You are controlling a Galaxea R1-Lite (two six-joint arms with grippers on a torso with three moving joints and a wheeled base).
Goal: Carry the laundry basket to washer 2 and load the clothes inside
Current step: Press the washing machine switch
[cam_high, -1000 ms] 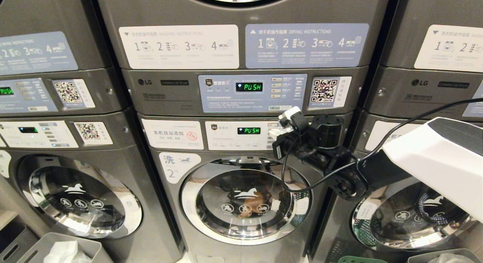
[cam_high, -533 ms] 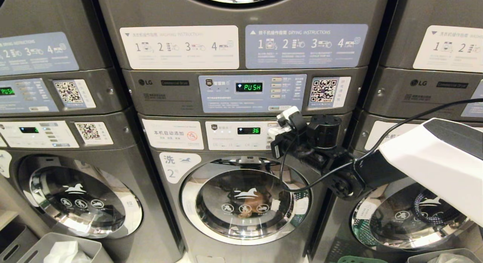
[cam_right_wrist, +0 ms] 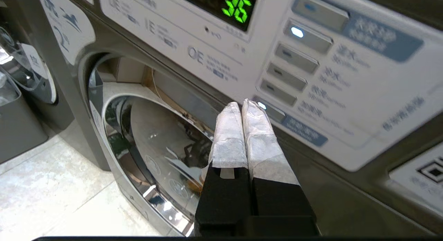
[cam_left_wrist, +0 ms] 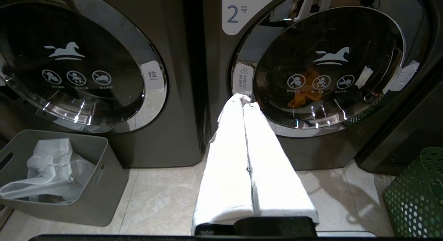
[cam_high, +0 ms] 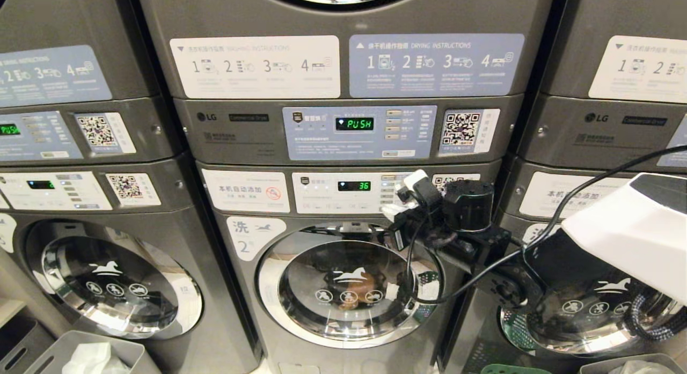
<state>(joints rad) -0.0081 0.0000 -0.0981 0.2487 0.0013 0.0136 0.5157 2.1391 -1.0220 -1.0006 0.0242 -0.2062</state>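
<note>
Glossy chrome-ringed glass door of washer 2 (cam_high: 349,288), perforated plastic laundry basket (cam_left_wrist: 415,196)

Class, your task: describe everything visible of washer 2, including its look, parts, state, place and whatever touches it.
Washer 2 is a dark grey, metal-looking front-loader, the lower unit of the middle stack. Its chrome-ringed round glass door is shut, with orange fabric visible behind the glass. A white label shows a horse and the numeral 2. The panel display reads 36 in green. The right gripper, fingers shut, is at the lowest lit panel button; contact cannot be confirmed.
</note>
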